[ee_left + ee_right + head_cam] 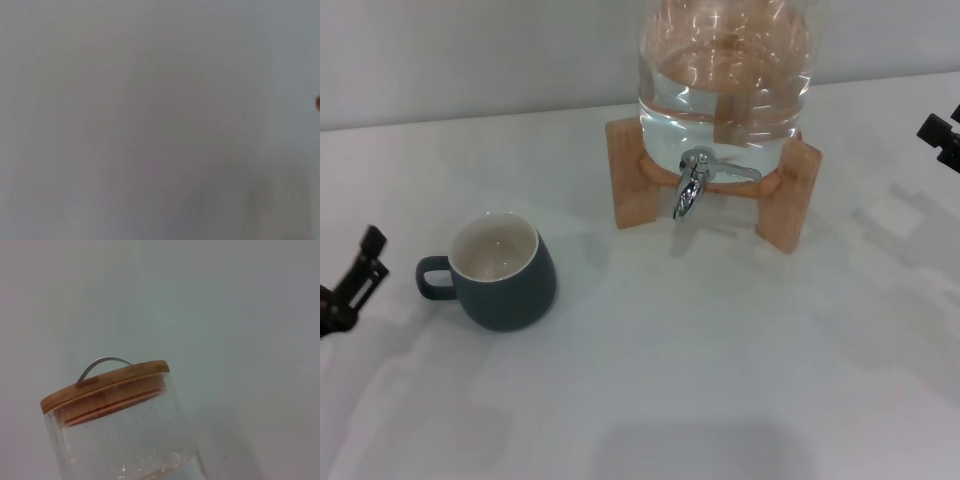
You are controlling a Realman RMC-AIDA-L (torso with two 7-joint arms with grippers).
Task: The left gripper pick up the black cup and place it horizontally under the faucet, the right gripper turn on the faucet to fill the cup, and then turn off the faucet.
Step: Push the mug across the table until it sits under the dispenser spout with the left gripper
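A: Head view: where was the cup (502, 272) found?

B: It was seen upright on the table (720, 380), toward the left edge, handle turned to that edge, well apart from the faucet (691, 186). Nothing had been lifted or filled, it was judged.

A: And the left gripper (350, 280)?

B: It was caught at the left edge, near the handle but not touching. Nothing was held; how far its jaws were parted could not be told.

A: The right gripper (942, 136)?

B: Only a tip was shown at the right edge, clear of the faucet; its jaws could not be judged. The jar (125, 435), lidded, was shown in the right wrist view. Picking, placing, filling and closing all remained.
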